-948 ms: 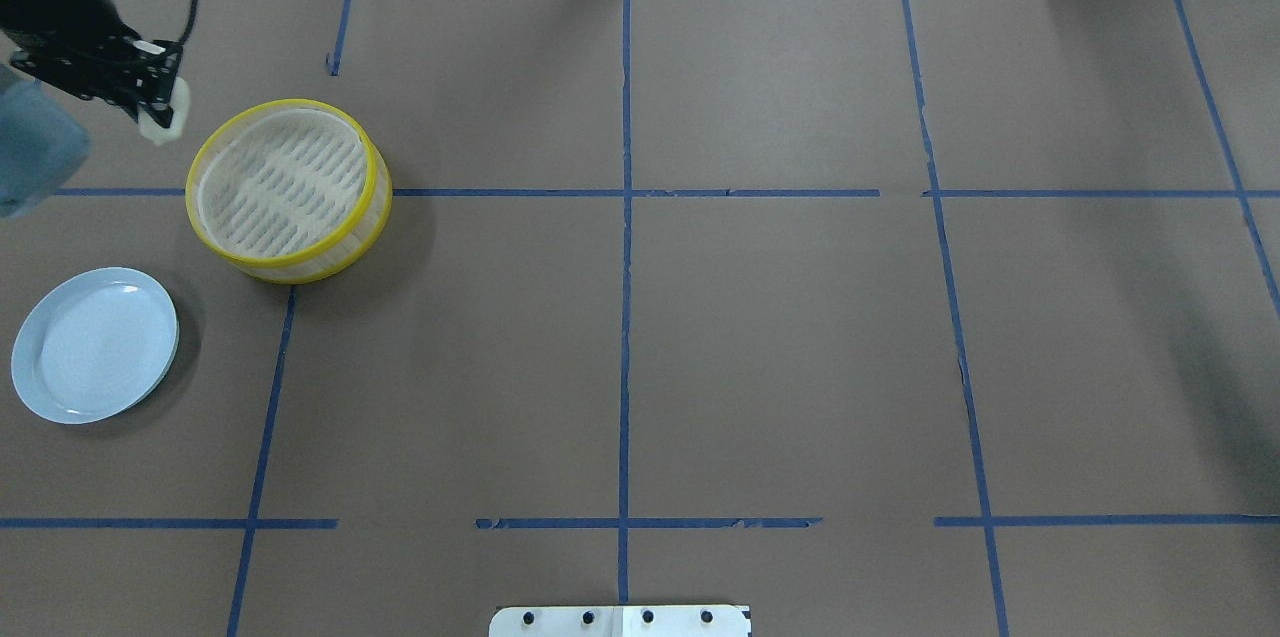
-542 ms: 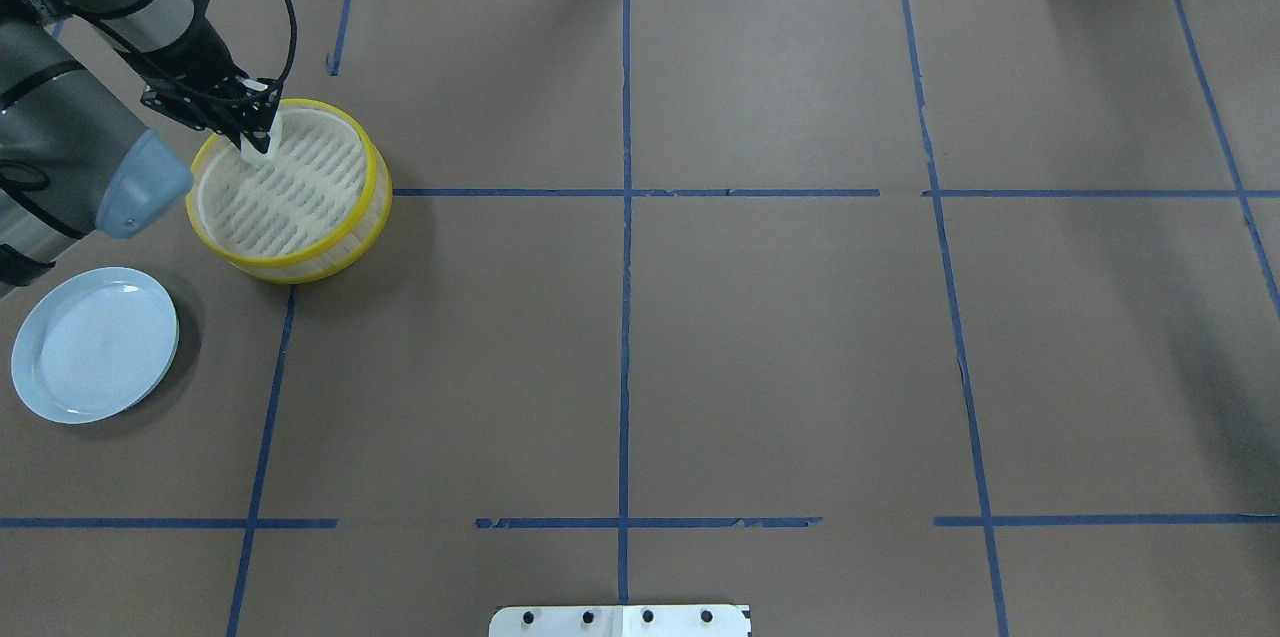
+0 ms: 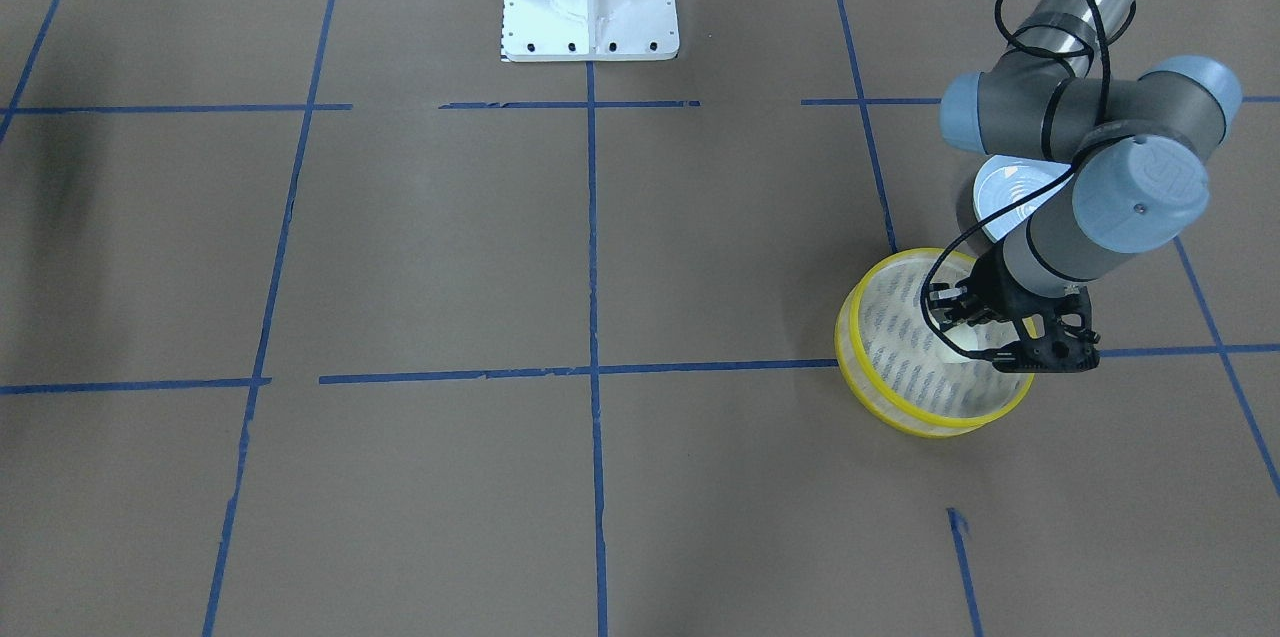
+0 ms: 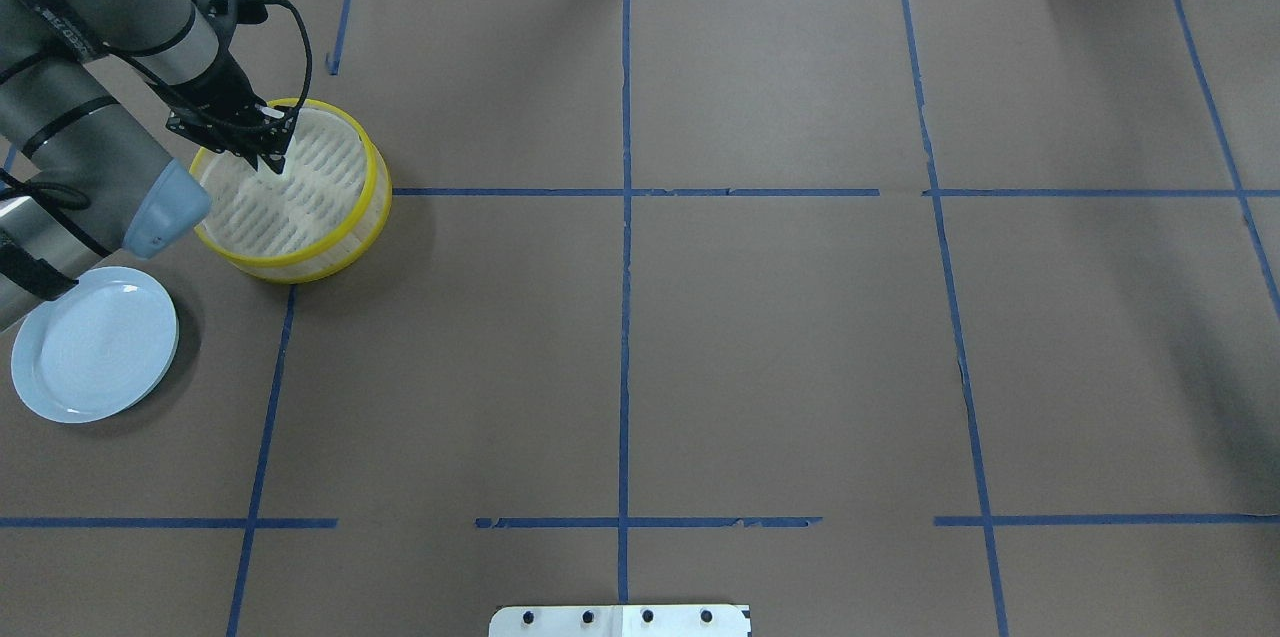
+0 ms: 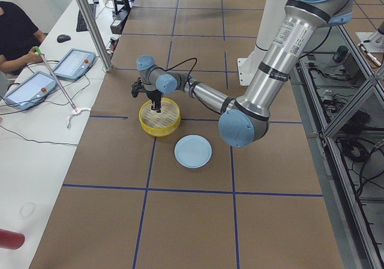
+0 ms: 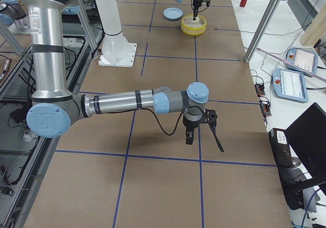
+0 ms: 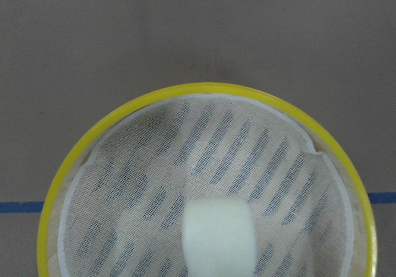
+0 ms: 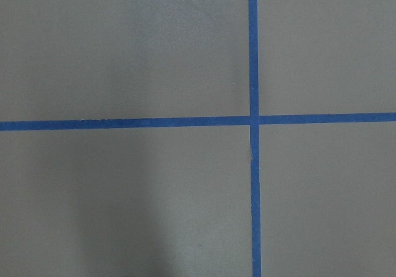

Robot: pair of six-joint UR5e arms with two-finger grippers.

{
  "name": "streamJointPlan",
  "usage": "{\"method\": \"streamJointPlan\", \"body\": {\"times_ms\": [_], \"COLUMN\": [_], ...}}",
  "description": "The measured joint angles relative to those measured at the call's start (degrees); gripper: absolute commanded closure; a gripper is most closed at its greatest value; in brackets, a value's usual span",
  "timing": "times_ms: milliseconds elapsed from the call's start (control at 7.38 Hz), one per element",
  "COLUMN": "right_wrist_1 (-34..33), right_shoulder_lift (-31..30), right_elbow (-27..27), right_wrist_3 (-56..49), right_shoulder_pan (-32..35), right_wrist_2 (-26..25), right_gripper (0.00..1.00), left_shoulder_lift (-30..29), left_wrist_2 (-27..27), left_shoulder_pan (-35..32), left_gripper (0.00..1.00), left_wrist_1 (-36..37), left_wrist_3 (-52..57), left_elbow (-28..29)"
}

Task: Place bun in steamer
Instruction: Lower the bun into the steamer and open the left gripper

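Item 1. Left claw (image 4: pixel 273 160): reached down inside the steamer (image 4: pixel 372 179) and was closed on the bun (image 7: pixel 218 237). Its fingers did not show in the left wrist view.

Item 2. Bun: small, cream-white, smooth and rounded. It sat within the yellow rim, over the slotted base, in the part of the basket towards the robot's left and the far edge of the bench (image 4: pixel 780 337). Whether its underside touched the base could not be told.

Item 3. Steamer: round shallow basket with a bright yellow rim and a pale mesh floor with dark slots. It stood upright on the bench's left half, over a crossing of blue tape lines.

Item 4. Plate (image 4: pixel 95 345): pale blue and round. It lay flat on the bench, nearer the robot than the steamer and apart from it, partly under the left arm in the overhead view.

Item 5. Right claw (image 6: pixel 199 134): pointed down above the bench, well apart from the steamer, over a blue tape crossing (image 8: pixel 252 120). It showed only in the right side view, and was open.

Item 6. Bench: covered in brown paper and marked in a grid of blue tape.
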Motion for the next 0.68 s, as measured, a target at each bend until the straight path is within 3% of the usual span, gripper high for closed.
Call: {"method": "streamJointPlan", "body": {"times_ms": [135, 271, 406, 677], "right_wrist_1": [0.00, 0.00, 0.02, 0.02], "right_shoulder_lift": [0.00, 0.00, 0.00, 0.00], "right_elbow": [0.00, 0.00, 0.00, 0.00], "right_wrist_3": [0.00, 0.00, 0.00, 0.00], "right_shoulder_pan": [0.01, 0.01, -0.01, -0.04], "right_wrist_2": [0.00, 0.00, 0.00, 0.00], "right_gripper": [0.00, 0.00, 0.00, 0.00], "left_shoulder_lift": [0.61, 1.04, 1.22, 1.30], "left_wrist_2": [0.01, 0.03, 0.07, 0.04], "left_shoulder_pan": [0.49, 1.07, 1.51, 2.04], "left_gripper": [0.66, 0.54, 0.01, 0.00], "left_wrist_1": [-0.64, -0.93, -1.08, -1.45], "left_wrist_3": [0.00, -0.05, -0.10, 0.04], "left_elbow": [0.30, 0.39, 0.45, 0.48]}}
